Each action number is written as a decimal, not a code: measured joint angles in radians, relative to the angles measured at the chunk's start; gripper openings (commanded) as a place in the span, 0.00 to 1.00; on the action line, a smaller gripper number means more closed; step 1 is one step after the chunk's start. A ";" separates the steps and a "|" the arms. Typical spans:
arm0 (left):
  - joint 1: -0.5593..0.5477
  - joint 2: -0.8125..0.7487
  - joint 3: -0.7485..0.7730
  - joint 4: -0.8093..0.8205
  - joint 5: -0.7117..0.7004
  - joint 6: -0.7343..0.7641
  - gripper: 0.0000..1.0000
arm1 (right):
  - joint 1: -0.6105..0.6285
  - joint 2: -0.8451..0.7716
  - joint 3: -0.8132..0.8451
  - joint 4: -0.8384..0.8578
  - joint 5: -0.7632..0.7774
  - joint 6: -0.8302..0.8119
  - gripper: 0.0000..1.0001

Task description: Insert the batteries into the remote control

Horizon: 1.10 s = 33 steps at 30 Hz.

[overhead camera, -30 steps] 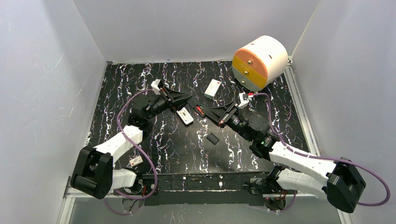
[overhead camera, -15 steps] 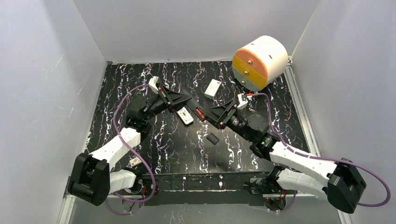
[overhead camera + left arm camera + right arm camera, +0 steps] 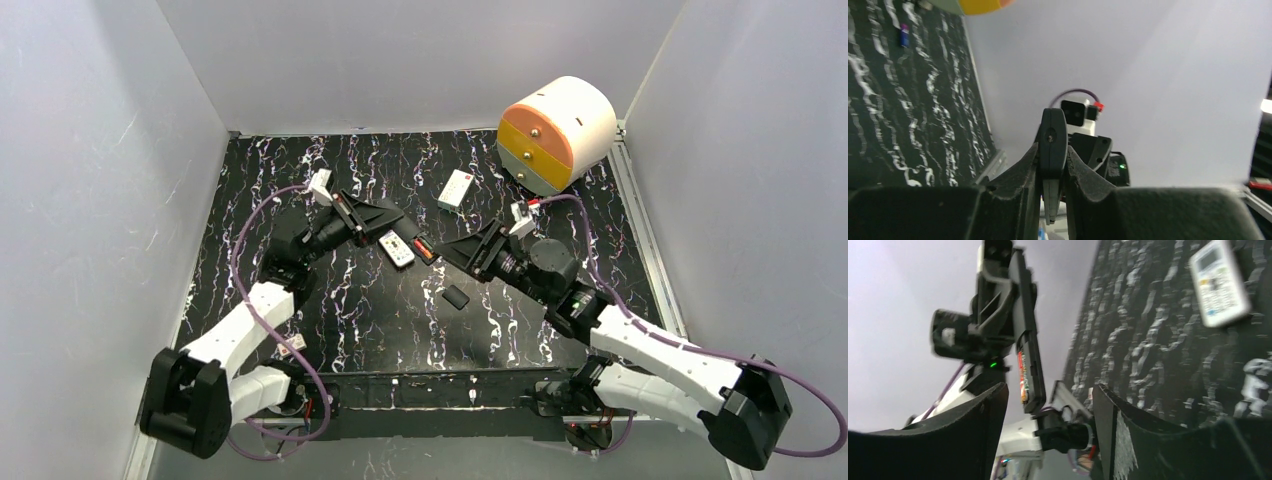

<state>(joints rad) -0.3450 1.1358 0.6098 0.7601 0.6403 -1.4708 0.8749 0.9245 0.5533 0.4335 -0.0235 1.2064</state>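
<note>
The white remote control (image 3: 397, 248) lies face up on the black marbled table, and its screen and buttons show in the right wrist view (image 3: 1220, 282). My left gripper (image 3: 392, 222) (image 3: 1052, 167) is shut on a long black bar (image 3: 425, 249) (image 3: 1053, 145) (image 3: 1028, 340), held in the air above the remote. A red-labelled battery (image 3: 1021, 375) sits in the bar's side near its free end. My right gripper (image 3: 458, 251) (image 3: 1050, 390) stands open just right of that end, with nothing between its fingers. A tiny purple-blue cylinder (image 3: 903, 36) lies far off on the table.
An orange, white and grey drum with knobs (image 3: 558, 132) stands at the back right. A white box with a red mark (image 3: 456, 188) lies behind the grippers. A small black flat piece (image 3: 455, 297) lies mid-table, and a small white item (image 3: 292, 345) is near the left base.
My right gripper has opened and drawn back a little to the right from the bar's end. The left arm has shifted slightly left, still gripping the bar.
</note>
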 measured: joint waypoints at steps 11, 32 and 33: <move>0.029 -0.256 -0.050 -0.533 -0.253 0.314 0.00 | -0.031 0.144 0.316 -0.682 0.192 -0.548 0.88; 0.035 -0.272 0.082 -0.928 -0.440 0.571 0.00 | 0.063 0.704 0.441 -0.944 0.209 -1.002 0.70; 0.035 -0.272 0.082 -0.923 -0.436 0.571 0.00 | 0.063 0.713 0.441 -0.941 0.205 -1.004 0.69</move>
<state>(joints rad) -0.3099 0.8639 0.6922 -0.1627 0.2039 -0.9001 0.9375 1.6375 0.9943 -0.5079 0.1814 0.2024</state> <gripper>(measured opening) 0.171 0.722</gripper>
